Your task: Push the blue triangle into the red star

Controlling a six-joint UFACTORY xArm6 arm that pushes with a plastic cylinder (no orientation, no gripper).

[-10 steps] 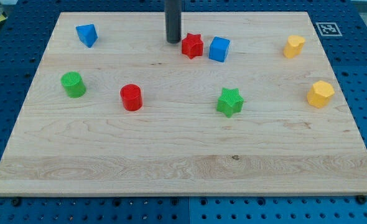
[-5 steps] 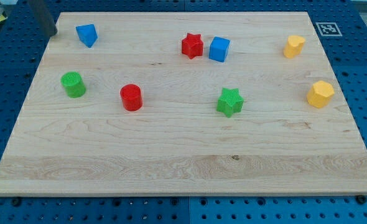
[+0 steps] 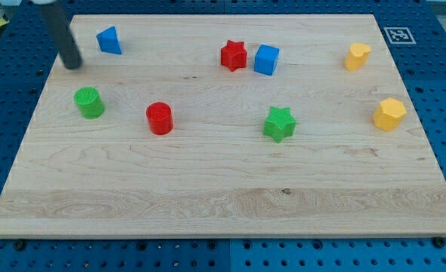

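Blue triangle (image 3: 109, 41) sits near the bench's (image 3: 208, 204) far left corner, well apart from the red star (image 3: 233, 55), which lies at its 3 o'clock with a blue cube (image 3: 266, 59) just beside it on the same side. My tip (image 3: 72, 65) is at the triangle's 8 o'clock, near but apart from it; the rod ends plain, with no end effector to open or close. A green cylinder (image 3: 89, 103) lies at 6 o'clock from the tip, a red cylinder (image 3: 159, 119) at that one's 4 o'clock. A green star (image 3: 280, 123) sits mid-bench. Two yellow blocks, one (image 3: 357, 56) at the far right, the other (image 3: 389, 114) at its 5 o'clock.
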